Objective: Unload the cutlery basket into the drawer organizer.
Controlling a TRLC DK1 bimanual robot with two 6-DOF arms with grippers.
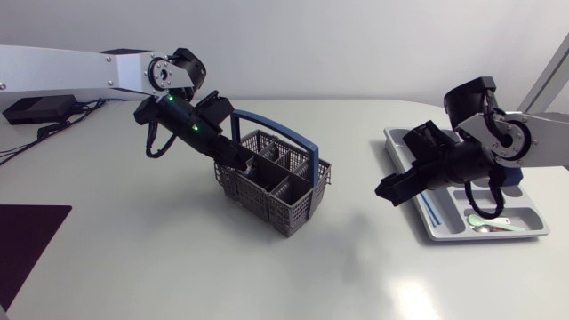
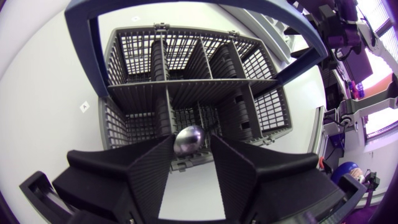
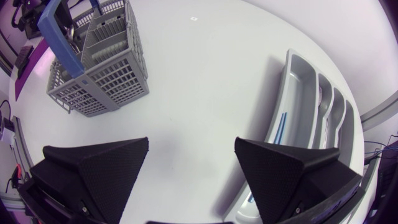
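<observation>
The grey cutlery basket (image 1: 289, 200) with a blue handle (image 1: 283, 129) stands mid-table. My left gripper (image 1: 242, 162) reaches down into its near-left compartment. In the left wrist view the bowl of a metal spoon (image 2: 189, 140) stands upright between the fingertips of my left gripper (image 2: 191, 150), which close on it from both sides. The grey drawer organizer (image 1: 402, 136) lies at the right, holding two blue sticks (image 1: 428, 209) and a pale green spoon (image 1: 489, 222). My right gripper (image 1: 388, 192) hangs open and empty over the organizer's left edge (image 3: 298, 93), fingers (image 3: 106, 165) wide apart.
A dark purple mat (image 1: 27, 240) covers the front left corner. A black box (image 1: 36, 108) with cables lies at the back left. The basket (image 3: 106, 56) is well to the left of my right gripper, with bare table between them.
</observation>
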